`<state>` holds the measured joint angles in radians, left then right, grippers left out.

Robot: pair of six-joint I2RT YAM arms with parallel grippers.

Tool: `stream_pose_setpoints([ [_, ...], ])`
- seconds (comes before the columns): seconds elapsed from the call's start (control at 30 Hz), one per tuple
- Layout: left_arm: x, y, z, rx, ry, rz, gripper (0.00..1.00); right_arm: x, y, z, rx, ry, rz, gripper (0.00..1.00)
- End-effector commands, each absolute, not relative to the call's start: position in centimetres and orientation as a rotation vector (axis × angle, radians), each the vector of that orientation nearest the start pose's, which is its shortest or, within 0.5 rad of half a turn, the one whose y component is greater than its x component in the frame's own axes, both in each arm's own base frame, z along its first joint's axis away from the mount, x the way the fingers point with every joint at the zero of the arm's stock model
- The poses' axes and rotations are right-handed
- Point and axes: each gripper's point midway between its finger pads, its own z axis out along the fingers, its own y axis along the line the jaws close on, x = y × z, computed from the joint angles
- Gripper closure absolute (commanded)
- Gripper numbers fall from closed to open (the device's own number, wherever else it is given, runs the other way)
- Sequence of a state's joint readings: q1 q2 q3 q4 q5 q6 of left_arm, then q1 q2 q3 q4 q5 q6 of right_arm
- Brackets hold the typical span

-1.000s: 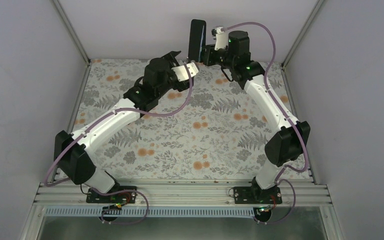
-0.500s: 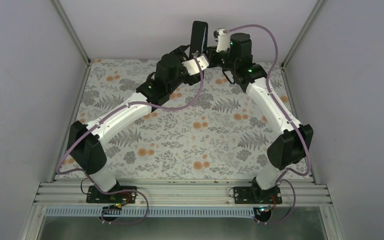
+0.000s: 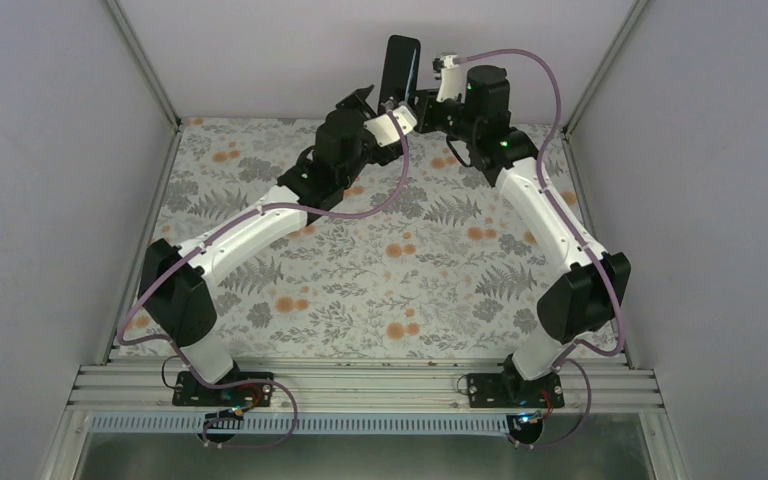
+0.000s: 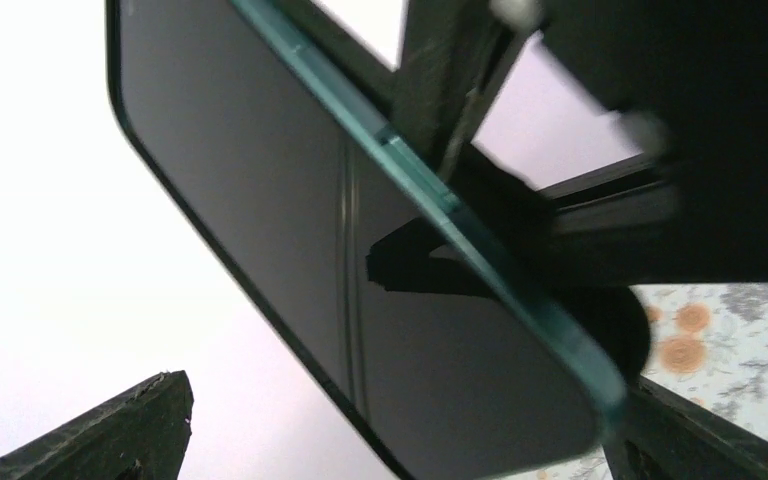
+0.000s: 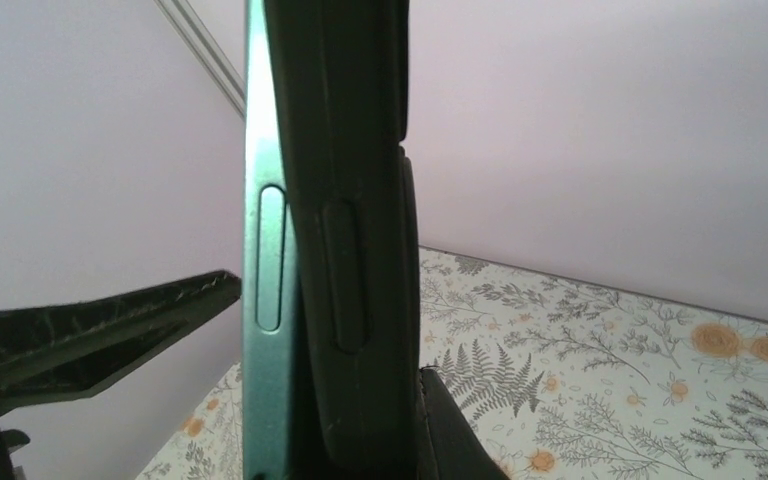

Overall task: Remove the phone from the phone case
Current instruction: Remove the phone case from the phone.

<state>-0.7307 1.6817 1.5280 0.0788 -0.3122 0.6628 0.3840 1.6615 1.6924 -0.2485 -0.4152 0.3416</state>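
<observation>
Top view: the right gripper [image 3: 415,100] pinches the phone [image 3: 400,65] case upright above the floral table's [image 3: 360,280] far edge. The left gripper [image 3: 372,100], spread wide, is just to its left.
Left wrist: the phone's dark screen fills the view ahead of the spread fingers [image 4: 110,430].
Right wrist: the phone's teal edge lies against the black phone case [image 5: 355,250].

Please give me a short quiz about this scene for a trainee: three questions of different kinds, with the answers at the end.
1. True or false: the left gripper is shut on the phone.
2. Which one holds the phone case up above the table? A. the left gripper. B. the right gripper. C. nothing, it lies flat.
3. Fill in: in the right wrist view the phone case is black and the phone's edge is ____.
Key: 1 false, its jaws stand open. 2 B. 3 teal.
</observation>
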Motion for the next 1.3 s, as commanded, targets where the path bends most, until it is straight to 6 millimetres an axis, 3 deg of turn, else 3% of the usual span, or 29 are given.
stream_pose_setpoints([
  [0.0,41.1,-33.6,38.9,0.933,1.350,0.077,0.00,45.3,24.8,41.6,-0.333,1.754,0.902,0.97],
  [0.1,40.3,-33.5,39.2,0.939,1.351,0.040,0.00,45.3,24.6,42.1,-0.328,1.748,0.909,0.97],
  [0.17,40.0,-33.3,39.6,0.926,1.347,0.029,0.00,46.2,24.9,40.7,-0.323,1.778,0.912,0.97],
  [0.37,40.1,-32.4,40.8,0.881,1.335,0.057,0.00,46.3,25.0,40.4,-0.320,1.782,0.925,0.97],
  [0.7,41.0,-33.4,38.7,0.907,1.372,0.056,0.00,46.2,25.0,40.8,-0.323,1.774,0.932,0.97],
  [1.03,43.4,-30.4,40.6,0.683,1.381,0.211,0.00,45.5,25.2,40.7,-0.325,1.778,0.981,0.97],
  [1.27,43.3,-31.6,39.4,0.715,1.401,0.159,0.00,44.9,25.7,41.2,-0.334,1.770,1.040,0.97],
])
